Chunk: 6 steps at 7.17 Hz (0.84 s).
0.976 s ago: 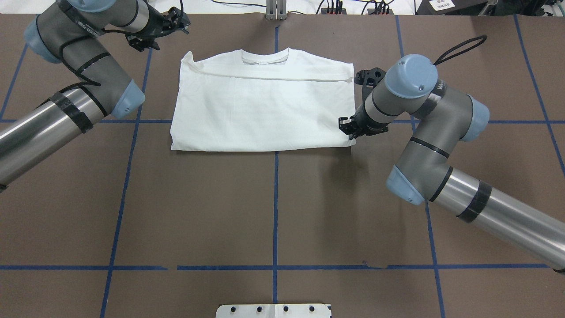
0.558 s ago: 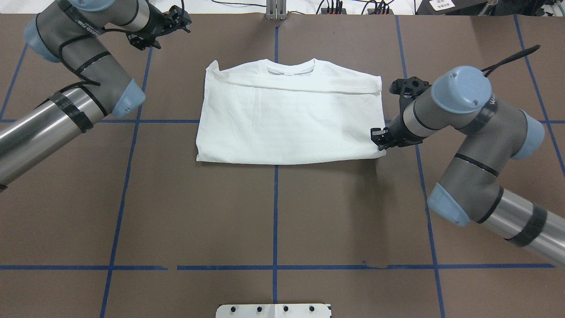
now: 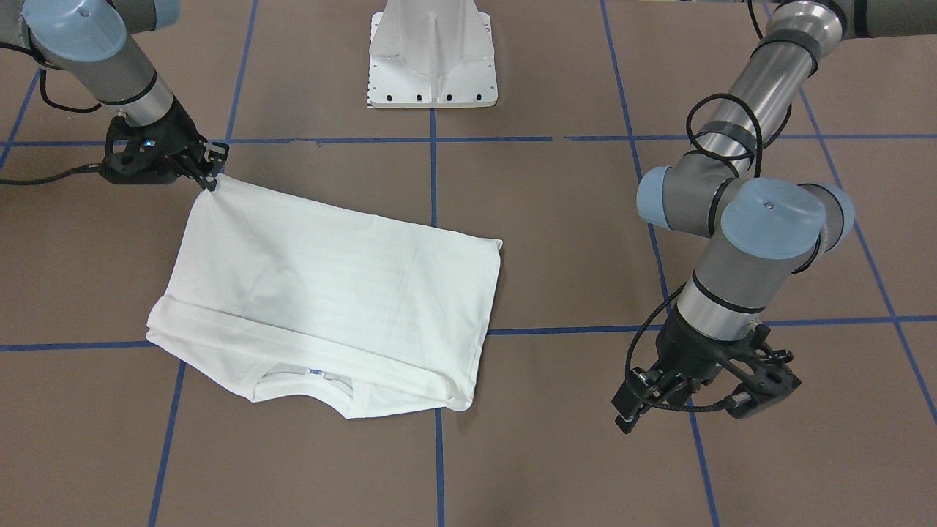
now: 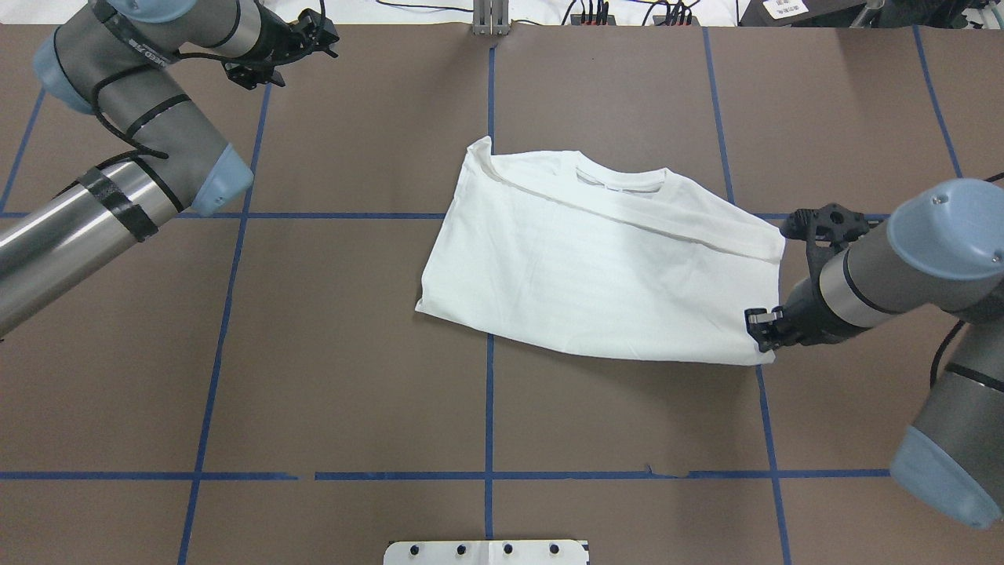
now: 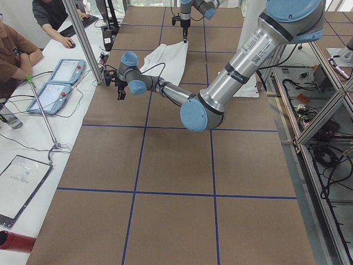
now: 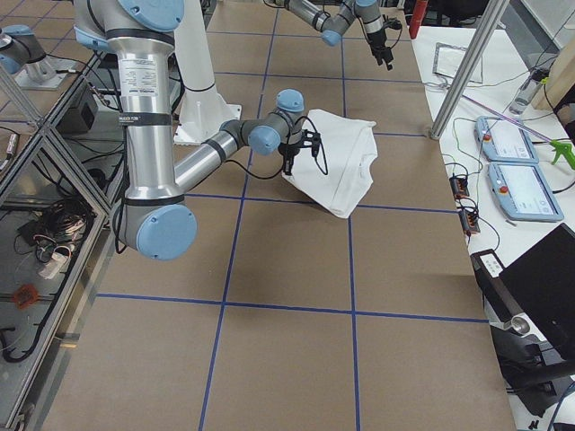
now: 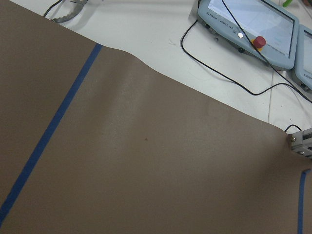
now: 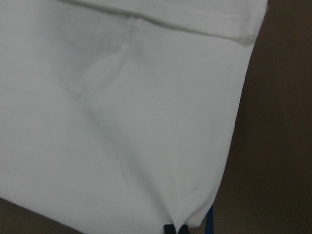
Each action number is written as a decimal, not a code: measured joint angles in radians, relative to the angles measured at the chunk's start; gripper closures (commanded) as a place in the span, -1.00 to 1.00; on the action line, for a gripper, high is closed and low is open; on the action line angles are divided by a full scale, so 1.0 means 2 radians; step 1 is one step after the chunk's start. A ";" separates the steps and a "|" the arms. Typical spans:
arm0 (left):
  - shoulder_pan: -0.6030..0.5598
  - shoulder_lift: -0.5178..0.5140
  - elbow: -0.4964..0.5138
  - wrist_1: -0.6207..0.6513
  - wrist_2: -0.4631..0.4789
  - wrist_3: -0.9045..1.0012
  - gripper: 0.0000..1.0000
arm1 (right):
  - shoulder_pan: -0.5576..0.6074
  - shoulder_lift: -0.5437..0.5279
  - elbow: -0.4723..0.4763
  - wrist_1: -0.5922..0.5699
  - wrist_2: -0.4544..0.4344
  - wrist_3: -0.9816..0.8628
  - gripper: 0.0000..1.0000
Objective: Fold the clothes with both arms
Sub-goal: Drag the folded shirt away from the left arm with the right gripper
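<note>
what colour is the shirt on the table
The T-shirt is plain white on the side facing up, seen best in the overhead exterior view.

The shirt (image 4: 596,267) pinched in the right gripper's (image 3: 211,178) jaws is plain white. Its neck label (image 3: 315,372), far from those jaws, carries a tiny blue mark. That gripper and the left gripper (image 3: 626,410) are black. The left arm (image 4: 118,196) and right arm (image 4: 925,259) are grey and silver, with light-blue caps and black bands. The table (image 4: 353,377) under both jaws is brown, gridded with blue tape (image 4: 488,408). Beyond the left jaws lies a pale blue-grey pendant (image 7: 248,19) with a red button (image 7: 259,42).
</note>
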 measured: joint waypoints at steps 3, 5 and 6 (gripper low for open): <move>0.001 0.018 -0.029 0.000 0.000 0.000 -0.98 | -0.093 -0.075 0.078 -0.026 0.038 0.002 1.00; 0.002 0.024 -0.040 0.000 0.005 0.000 -0.98 | -0.163 -0.084 0.089 -0.027 0.044 0.027 1.00; 0.002 0.025 -0.043 0.000 0.006 0.000 -0.98 | -0.192 -0.079 0.090 -0.027 0.045 0.048 1.00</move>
